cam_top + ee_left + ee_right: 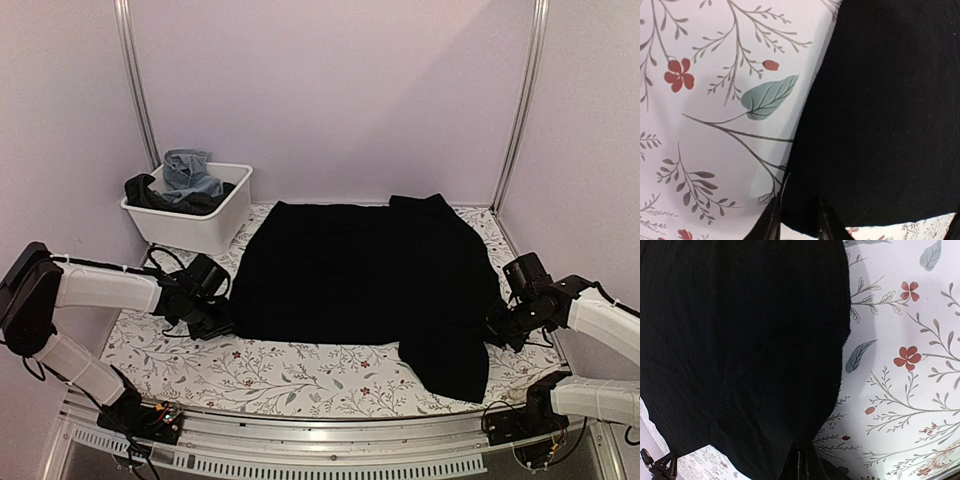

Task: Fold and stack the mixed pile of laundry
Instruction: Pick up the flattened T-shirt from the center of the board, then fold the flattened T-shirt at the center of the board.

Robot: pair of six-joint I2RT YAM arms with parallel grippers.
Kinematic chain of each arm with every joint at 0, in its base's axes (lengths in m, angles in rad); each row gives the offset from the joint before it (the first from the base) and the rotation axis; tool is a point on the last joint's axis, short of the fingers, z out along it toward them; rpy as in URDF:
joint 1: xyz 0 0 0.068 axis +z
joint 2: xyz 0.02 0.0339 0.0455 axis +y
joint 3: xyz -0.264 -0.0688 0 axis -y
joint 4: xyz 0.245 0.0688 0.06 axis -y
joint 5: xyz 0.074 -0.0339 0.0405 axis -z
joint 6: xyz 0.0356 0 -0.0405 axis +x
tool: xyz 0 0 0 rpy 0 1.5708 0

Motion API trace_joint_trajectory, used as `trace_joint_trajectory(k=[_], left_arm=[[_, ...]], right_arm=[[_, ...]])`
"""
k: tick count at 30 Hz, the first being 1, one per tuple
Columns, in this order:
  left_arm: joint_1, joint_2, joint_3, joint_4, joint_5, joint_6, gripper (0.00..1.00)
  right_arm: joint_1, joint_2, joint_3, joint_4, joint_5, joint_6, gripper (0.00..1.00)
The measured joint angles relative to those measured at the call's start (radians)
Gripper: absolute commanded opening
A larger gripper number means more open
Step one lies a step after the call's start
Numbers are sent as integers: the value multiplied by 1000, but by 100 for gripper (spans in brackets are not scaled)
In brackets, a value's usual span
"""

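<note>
A large black cloth (365, 275) lies spread flat over the flowered table, with a flap hanging toward the near right. My left gripper (213, 318) is at the cloth's near left corner. In the left wrist view the left gripper (799, 222) is open, one finger on each side of that corner of the cloth (880, 110), low on the table. My right gripper (497, 328) is at the cloth's right edge. In the right wrist view the right gripper (801, 465) is shut on the cloth's edge (740, 340), which draws in toward the fingers.
A white plastic bin (190, 228) stands at the back left, holding light blue jeans (190, 172) and dark clothes (145, 192). The flowered table top (300, 370) shows in front of the cloth. Walls and metal posts close in the back and sides.
</note>
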Motion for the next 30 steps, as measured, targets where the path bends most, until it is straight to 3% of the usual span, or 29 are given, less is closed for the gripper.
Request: trace_joint_trajectory(k=[4, 17, 30], left_arm=[[-3, -18, -7, -34, 4, -14, 0], [0, -101, 42, -136, 16, 6, 0], [89, -10, 219, -128, 26, 134, 0]], right_arm=[[0, -18, 0, 0, -5, 2, 0], [-5, -108, 67, -51, 9, 2, 0], [-209, 58, 166, 10, -18, -143, 0]])
